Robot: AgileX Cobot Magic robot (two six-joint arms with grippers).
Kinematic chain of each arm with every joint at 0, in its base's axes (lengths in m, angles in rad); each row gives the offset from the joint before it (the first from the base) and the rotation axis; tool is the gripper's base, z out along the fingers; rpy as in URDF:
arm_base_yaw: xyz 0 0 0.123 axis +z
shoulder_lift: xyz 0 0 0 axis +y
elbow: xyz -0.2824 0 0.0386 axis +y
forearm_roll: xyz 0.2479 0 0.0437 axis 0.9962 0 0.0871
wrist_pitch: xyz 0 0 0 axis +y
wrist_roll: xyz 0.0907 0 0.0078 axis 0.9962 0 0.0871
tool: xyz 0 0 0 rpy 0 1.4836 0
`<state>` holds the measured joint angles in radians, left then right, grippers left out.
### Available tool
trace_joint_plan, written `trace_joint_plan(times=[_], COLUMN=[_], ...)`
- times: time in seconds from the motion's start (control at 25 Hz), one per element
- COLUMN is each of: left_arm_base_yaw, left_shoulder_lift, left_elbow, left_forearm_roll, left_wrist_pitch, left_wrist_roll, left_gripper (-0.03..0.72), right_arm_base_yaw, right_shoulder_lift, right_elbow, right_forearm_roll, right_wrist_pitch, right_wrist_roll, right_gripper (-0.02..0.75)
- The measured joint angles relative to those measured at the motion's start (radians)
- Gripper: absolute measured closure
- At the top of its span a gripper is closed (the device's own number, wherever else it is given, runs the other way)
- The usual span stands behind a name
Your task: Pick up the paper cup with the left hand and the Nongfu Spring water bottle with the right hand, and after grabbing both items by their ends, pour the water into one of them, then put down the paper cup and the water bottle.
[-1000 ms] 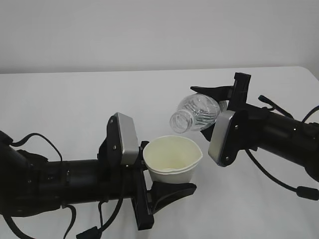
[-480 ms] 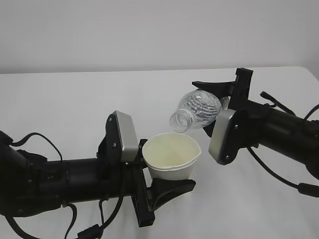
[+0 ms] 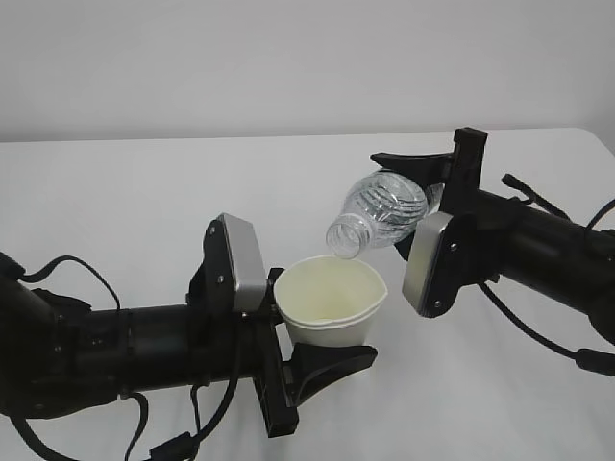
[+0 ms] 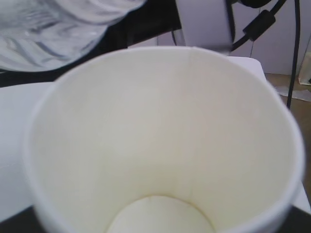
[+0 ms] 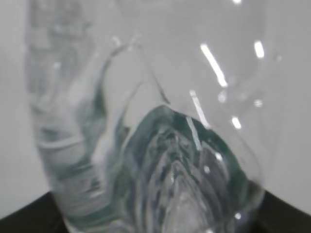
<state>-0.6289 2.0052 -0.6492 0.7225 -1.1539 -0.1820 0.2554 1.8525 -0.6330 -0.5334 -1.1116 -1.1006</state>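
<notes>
The cream paper cup (image 3: 332,303) stands upright, off the table, with my left gripper (image 3: 319,328) shut on its lower wall. In the left wrist view the cup (image 4: 160,141) fills the frame and hides the jaws; its pale bottom shows. My right gripper (image 3: 405,206) is shut on the base end of the clear Nongfu Spring water bottle (image 3: 384,211). The bottle is tilted with its uncapped mouth (image 3: 344,238) down-left, just above the cup's far rim. I see no stream of water. The right wrist view shows the bottle (image 5: 146,145) close up, ribbed, with green tints.
Both arms hover over a white table (image 3: 144,192) in front of a pale wall. The right arm's grey module (image 3: 428,264) hangs just right of the cup. Black cables (image 3: 538,346) trail from the right arm, and others loop under the left arm (image 3: 86,279).
The right gripper has lifted the bottle's base a little, tipping its mouth further down over the cup. The cup has barely moved. Both grips are unchanged.
</notes>
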Motion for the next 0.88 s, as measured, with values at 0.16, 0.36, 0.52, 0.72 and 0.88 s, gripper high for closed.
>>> trace_joint_plan(times=[0.16,0.36,0.52,0.72,0.88], left_arm_base_yaw=[0.0,0.0,0.0,0.0,0.0], left_shoulder_lift=[0.0,0.0,0.0,0.0,0.0], left_elbow=[0.0,0.0,0.0,0.0,0.0], left_forearm_roll=[0.0,0.0,0.0,0.0,0.0], left_wrist_pitch=[0.0,0.0,0.0,0.0,0.0], left_wrist_roll=[0.0,0.0,0.0,0.0,0.0], left_gripper=[0.228,0.228,0.228,0.228,0.228], right_arm_base_yaw=[0.0,0.0,0.0,0.0,0.0], right_shoulder_lift=[-0.023,-0.045,-0.045,-0.045,-0.045], right_elbow=[0.0,0.0,0.0,0.0,0.0], right_forearm_roll=[0.002,0.004,0.004,0.004,0.004], right_wrist_pitch=[0.0,0.0,0.0,0.0,0.0], right_wrist_roll=[-0.005,-0.015,-0.039,-0.048,-0.061], right_gripper=[0.281,0.281,0.281,0.281,0.281])
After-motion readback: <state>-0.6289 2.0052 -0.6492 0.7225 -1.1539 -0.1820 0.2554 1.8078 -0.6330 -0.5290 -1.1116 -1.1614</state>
